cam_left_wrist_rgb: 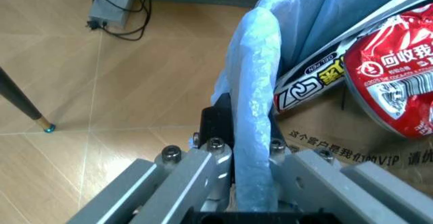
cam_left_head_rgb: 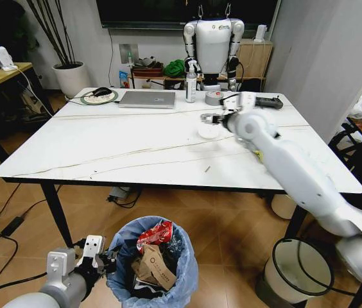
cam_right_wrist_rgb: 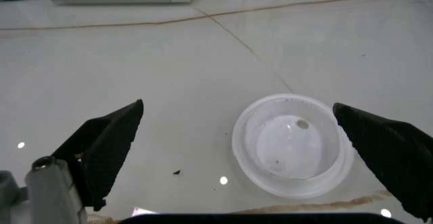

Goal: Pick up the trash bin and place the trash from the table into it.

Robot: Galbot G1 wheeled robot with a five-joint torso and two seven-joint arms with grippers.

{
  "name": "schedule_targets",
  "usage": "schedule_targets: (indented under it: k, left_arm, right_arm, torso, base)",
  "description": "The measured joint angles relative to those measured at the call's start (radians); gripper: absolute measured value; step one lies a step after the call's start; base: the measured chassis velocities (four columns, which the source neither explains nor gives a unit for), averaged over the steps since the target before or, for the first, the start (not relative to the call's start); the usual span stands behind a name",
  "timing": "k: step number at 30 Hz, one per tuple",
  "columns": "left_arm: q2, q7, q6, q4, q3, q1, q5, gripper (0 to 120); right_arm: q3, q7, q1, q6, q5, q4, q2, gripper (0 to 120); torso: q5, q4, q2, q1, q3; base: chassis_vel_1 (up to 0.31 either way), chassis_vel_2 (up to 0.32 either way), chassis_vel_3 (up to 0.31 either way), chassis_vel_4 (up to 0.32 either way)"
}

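The trash bin (cam_left_head_rgb: 168, 282), lined with a crinkly light-blue bag, stands on the floor in front of the table (cam_left_head_rgb: 104, 147). It holds a red wrapper (cam_left_wrist_rgb: 396, 77) and brown cardboard (cam_left_head_rgb: 152, 266). My left gripper (cam_left_head_rgb: 101, 256) is shut on the bin's bagged rim (cam_left_wrist_rgb: 254, 82), one finger on each side of it. On the table, a shallow white round plastic cup (cam_right_wrist_rgb: 291, 150) lid lies flat. My right gripper (cam_right_wrist_rgb: 237, 107) hovers just above it, open, its black pads (cam_right_wrist_rgb: 108, 148) spread to either side of it. A tiny scrap (cam_left_head_rgb: 207, 169) lies nearer the front edge.
At the table's far side are a laptop (cam_left_head_rgb: 147, 99), a spray bottle (cam_left_head_rgb: 191, 83), a tape roll (cam_left_head_rgb: 214, 97) and a plate (cam_left_head_rgb: 99, 97). A black-rimmed white bin (cam_left_head_rgb: 296, 266) stands on the floor at right. Another robot (cam_left_head_rgb: 213, 38) stands behind the table.
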Motion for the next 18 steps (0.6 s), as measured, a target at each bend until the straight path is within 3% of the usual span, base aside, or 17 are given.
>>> schedule_targets:
  k: [4, 18]
  left_arm:
    - [-0.003, -0.002, 0.0, 0.0, -0.007, 0.002, -0.006, 0]
    - [0.005, -0.002, 0.0, 0.0, -0.008, 0.0, -0.01, 0]
  right_arm:
    - [-0.035, -0.004, 0.033, -0.04, 0.011, -0.081, 0.039, 100]
    - [-0.015, -0.015, 0.033, -0.041, 0.07, -0.178, 0.03, 95]
  torso:
    - [0.0, -0.0002, 0.0, 0.0, 0.0]
    - [0.0004, -0.0003, 0.0, 0.0, 0.0]
  base:
    - [0.0, 0.0, 0.0, 0.0]
    - [0.0, 0.0, 0.0, 0.0]
